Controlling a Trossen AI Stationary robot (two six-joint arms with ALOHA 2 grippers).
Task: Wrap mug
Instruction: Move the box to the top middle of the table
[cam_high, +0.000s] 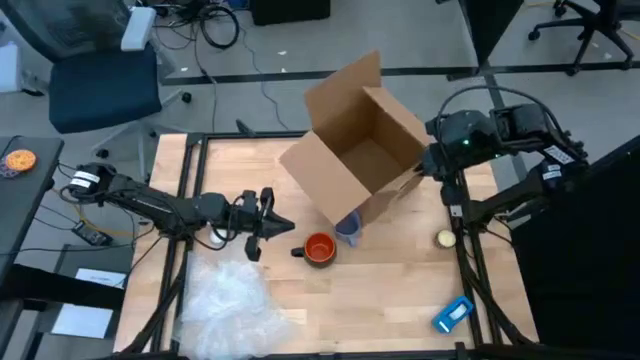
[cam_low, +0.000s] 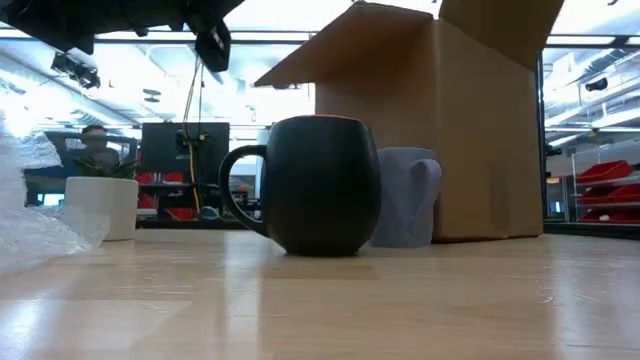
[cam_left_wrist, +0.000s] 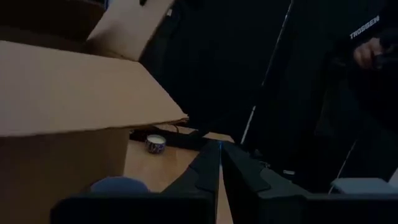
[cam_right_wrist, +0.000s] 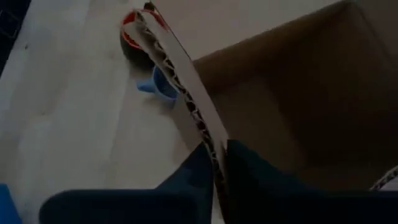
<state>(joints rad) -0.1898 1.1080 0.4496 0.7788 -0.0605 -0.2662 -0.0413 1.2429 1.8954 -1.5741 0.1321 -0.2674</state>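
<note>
A dark mug (cam_low: 318, 185) with an orange-red interior is seen nearest the low camera, upright on the wooden table (cam_high: 390, 300), its handle turned toward the bubble wrap. In the high view it stands near the table's middle, just in front of the cardboard box (cam_high: 362, 150).

The left gripper (cam_high: 272, 226) is held just beside the mug on its handle side — its fingers are pressed together with nothing between them, as the left wrist view confirms. A crumpled sheet of bubble wrap (cam_high: 232, 305) lies outward from it, toward the front left edge, apart from the mug.

The right gripper (cam_right_wrist: 219, 163) is pinched on a side wall of the box, the corrugated edge being clamped between its fingers. A pale blue mug (cam_high: 348, 230) is placed against the box front, close beside the dark mug.

Further out, a small round candle (cam_high: 445, 238) and a blue packet (cam_high: 452, 314) are located on the right side of the table.

The task is judged to be at an early stage — the mug is bare, the wrap is not held, and nothing has been placed in the box. Fetching the wrap, enclosing the mug and securing it all remain.
</note>
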